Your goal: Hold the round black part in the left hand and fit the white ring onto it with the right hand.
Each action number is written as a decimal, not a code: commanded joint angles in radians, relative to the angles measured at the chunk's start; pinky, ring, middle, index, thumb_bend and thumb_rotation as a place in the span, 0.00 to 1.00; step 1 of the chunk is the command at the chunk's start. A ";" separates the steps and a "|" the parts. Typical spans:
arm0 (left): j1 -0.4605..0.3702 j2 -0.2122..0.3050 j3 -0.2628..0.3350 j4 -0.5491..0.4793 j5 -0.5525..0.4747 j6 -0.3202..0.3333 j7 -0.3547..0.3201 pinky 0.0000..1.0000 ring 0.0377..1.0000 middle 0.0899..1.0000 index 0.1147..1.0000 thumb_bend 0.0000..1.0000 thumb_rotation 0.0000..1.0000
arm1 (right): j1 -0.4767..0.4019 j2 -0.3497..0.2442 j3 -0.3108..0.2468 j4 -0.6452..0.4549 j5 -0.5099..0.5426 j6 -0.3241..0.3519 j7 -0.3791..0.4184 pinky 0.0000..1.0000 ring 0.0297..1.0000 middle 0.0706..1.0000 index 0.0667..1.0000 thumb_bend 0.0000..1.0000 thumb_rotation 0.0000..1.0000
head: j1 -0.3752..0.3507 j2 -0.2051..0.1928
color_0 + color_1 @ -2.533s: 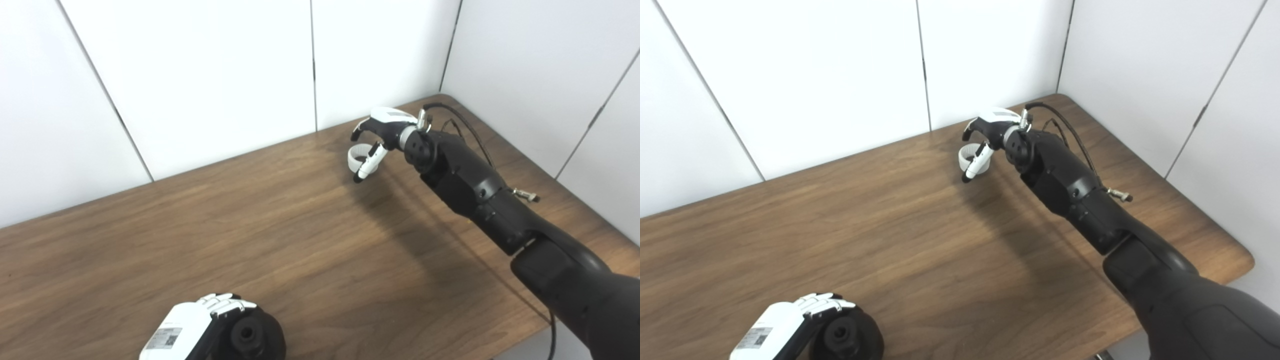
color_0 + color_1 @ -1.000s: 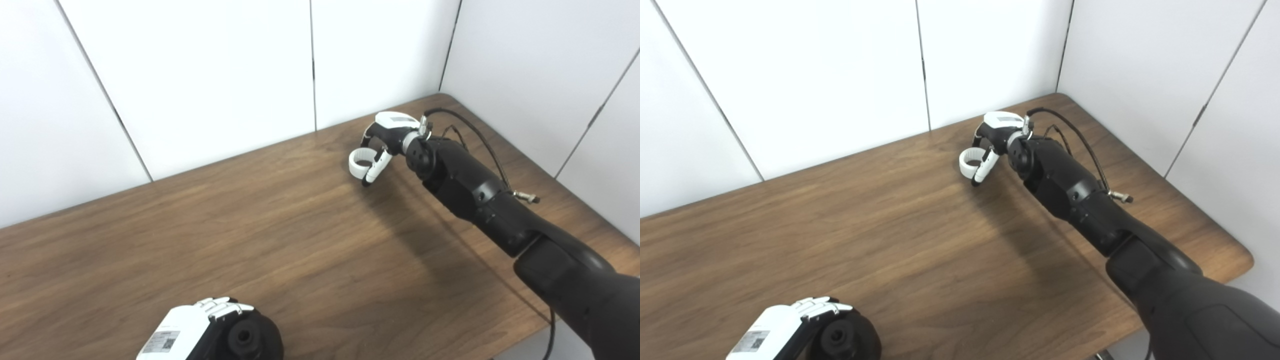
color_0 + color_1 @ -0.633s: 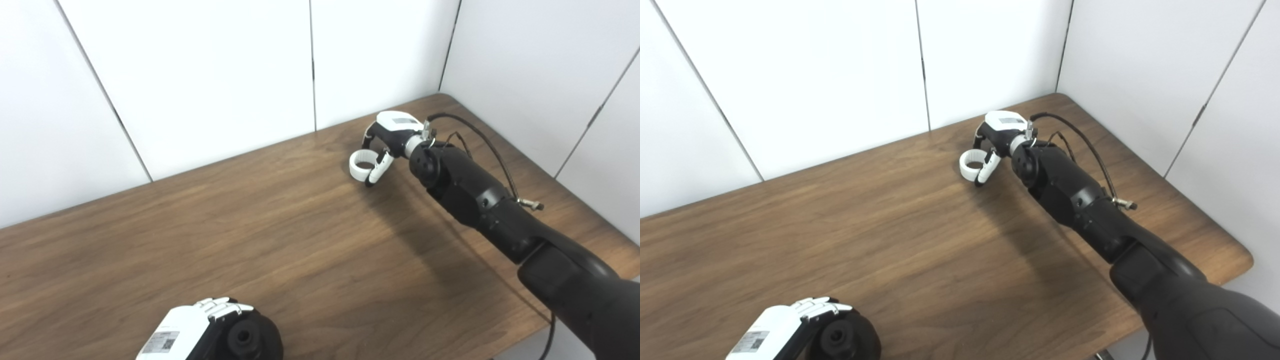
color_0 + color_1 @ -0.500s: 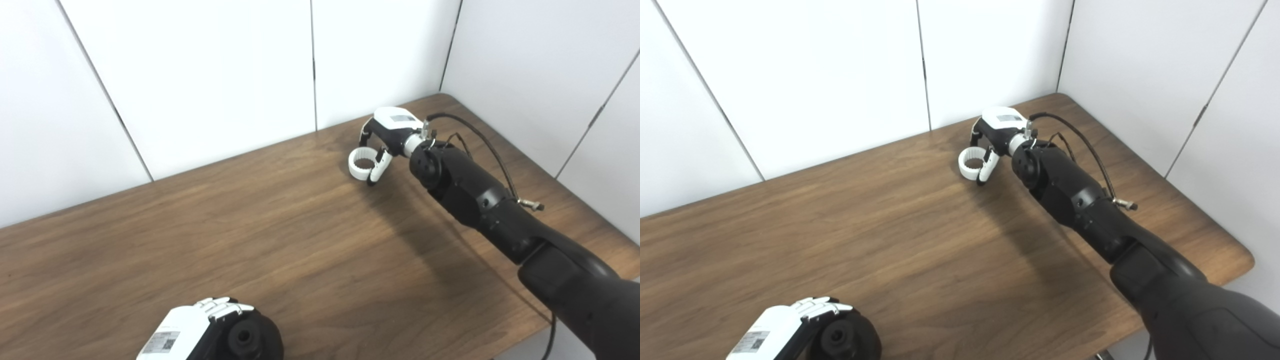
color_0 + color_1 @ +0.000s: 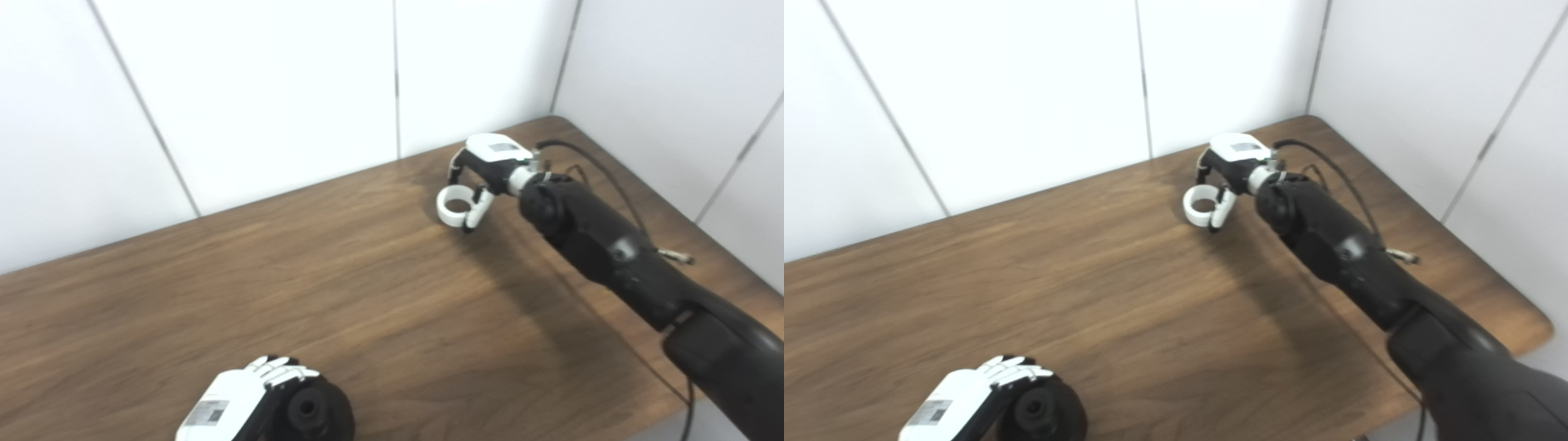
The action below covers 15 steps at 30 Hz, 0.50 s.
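Observation:
The round black part (image 5: 313,411), with a hole in its middle, sits at the table's near edge. My left hand (image 5: 236,401) wraps around it from the left. The white ring (image 5: 453,207) is tilted at the far right of the table. My right hand (image 5: 484,168) reaches over it from the right. Its fingers curl down onto the ring's far rim and its thumb (image 5: 475,211) presses the near right side, so the hand is shut on the ring. Whether the ring rests on the wood or hangs just above it is unclear.
The brown wooden table (image 5: 343,294) meets white wall panels (image 5: 275,92) close behind the ring and on the right. A black cable (image 5: 588,159) loops off my right forearm. The table's rounded right corner (image 5: 1534,324) lies beside that arm.
The whole picture has shifted slightly, so the camera moved. The ring went from flat to tilted, and my right hand's fingers closed in around it. My left hand kept hold of the black part.

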 commanded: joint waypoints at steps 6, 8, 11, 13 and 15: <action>0.029 0.008 -0.035 0.053 0.079 0.057 -0.066 0.95 0.90 0.79 0.42 0.53 0.07 | 0.011 -0.054 -0.032 -0.252 0.007 0.015 0.108 0.94 0.87 0.75 0.45 0.53 0.14 | 0.075 0.040; 0.025 0.000 -0.041 0.045 0.086 0.062 -0.069 0.95 0.90 0.79 0.42 0.53 0.07 | 0.023 -0.057 -0.035 -0.307 0.006 0.018 0.138 0.93 0.87 0.75 0.45 0.53 0.14 | 0.096 0.054; 0.020 -0.012 -0.048 0.033 0.091 0.074 -0.075 0.95 0.89 0.78 0.41 0.53 0.06 | 0.035 -0.055 -0.036 -0.386 0.002 0.026 0.184 0.94 0.87 0.75 0.44 0.53 0.14 | 0.133 0.079; 0.013 -0.020 -0.053 0.021 0.100 0.093 -0.092 0.94 0.89 0.78 0.41 0.53 0.06 | 0.040 -0.052 -0.039 -0.436 0.002 0.031 0.217 0.94 0.87 0.75 0.44 0.53 0.14 | 0.155 0.100; 0.006 -0.029 -0.057 0.014 0.111 0.108 -0.104 0.95 0.89 0.78 0.41 0.53 0.06 | 0.044 -0.049 -0.043 -0.477 0.003 0.030 0.244 0.94 0.87 0.75 0.44 0.53 0.14 | 0.167 0.112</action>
